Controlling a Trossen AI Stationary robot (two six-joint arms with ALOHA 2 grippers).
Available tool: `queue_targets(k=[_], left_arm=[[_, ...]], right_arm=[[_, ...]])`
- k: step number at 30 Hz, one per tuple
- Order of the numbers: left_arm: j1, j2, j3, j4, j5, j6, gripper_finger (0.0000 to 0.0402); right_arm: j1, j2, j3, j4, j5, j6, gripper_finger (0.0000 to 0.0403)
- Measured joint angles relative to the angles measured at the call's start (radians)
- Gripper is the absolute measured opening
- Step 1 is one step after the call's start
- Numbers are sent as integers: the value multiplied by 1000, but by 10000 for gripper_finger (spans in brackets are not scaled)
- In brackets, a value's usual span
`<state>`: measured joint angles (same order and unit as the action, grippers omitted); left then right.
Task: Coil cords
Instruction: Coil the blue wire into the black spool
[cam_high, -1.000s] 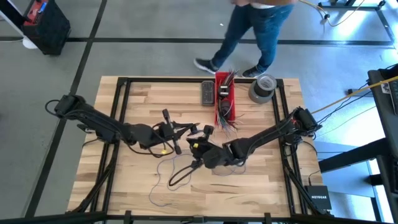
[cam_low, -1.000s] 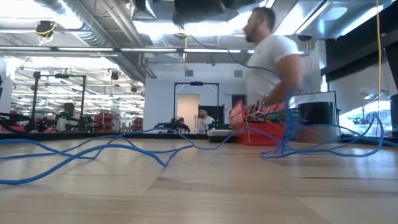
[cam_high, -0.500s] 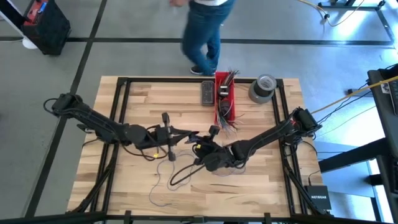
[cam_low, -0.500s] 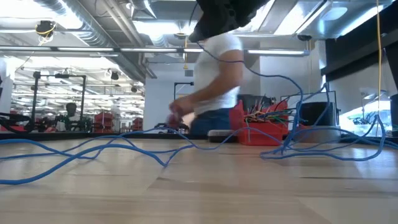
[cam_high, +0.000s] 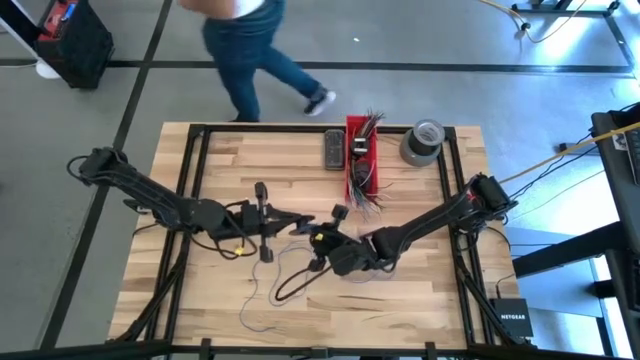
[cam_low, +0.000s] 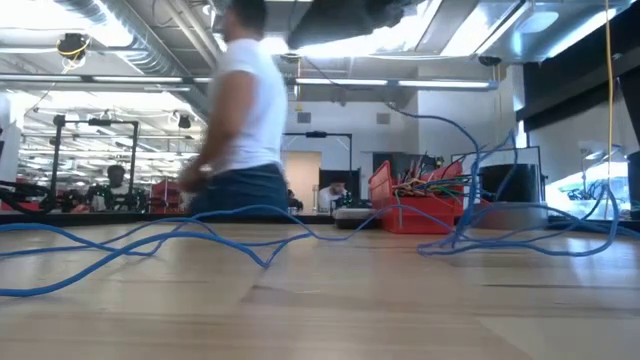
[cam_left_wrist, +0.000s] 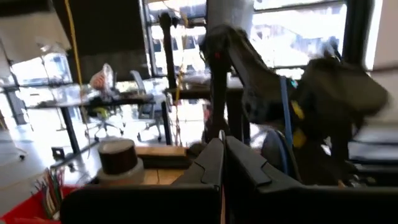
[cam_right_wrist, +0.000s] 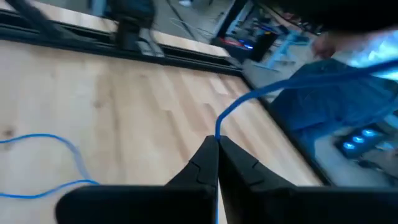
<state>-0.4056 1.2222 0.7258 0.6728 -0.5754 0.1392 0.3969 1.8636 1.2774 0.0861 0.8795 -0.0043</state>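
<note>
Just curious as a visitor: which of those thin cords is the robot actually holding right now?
The blue cord: it rises straight from the right gripper's shut fingertips. The other cords lie loose on the table.

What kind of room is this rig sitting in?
Most likely a robotics lab or workshop, open-plan. The low view shows exposed ceiling ducts, more framed work rigs in the background, and a person walking past the wooden table with its red bin of wire ends.
</note>
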Motion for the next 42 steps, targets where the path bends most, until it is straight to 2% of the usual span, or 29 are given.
queue_targets(k=[2, 6, 12, 19, 23, 37, 42], left_arm=[[9, 21, 0, 49, -5, 31, 1], [23, 45, 0, 80, -82, 73, 1], [35, 81, 0, 129, -35, 46, 1], [57, 109, 2, 140, -38, 39, 1], [62, 109, 3, 126, -51, 25, 1], [50, 111, 2, 97, -113, 67, 2], [52, 111, 2, 96, -126, 77, 2]], right_arm=[[-4, 29, 0, 54, -45, -13, 7], [-3, 60, 0, 126, -111, -22, 7], [-28, 65, 0, 161, -110, -34, 7], [-25, 65, -1, 310, -69, -180, 7], [-21, 54, 3, 328, -34, -234, 7], [-3, 44, 4, 363, -24, -227, 7], [2, 43, 5, 366, -24, -171, 7]])
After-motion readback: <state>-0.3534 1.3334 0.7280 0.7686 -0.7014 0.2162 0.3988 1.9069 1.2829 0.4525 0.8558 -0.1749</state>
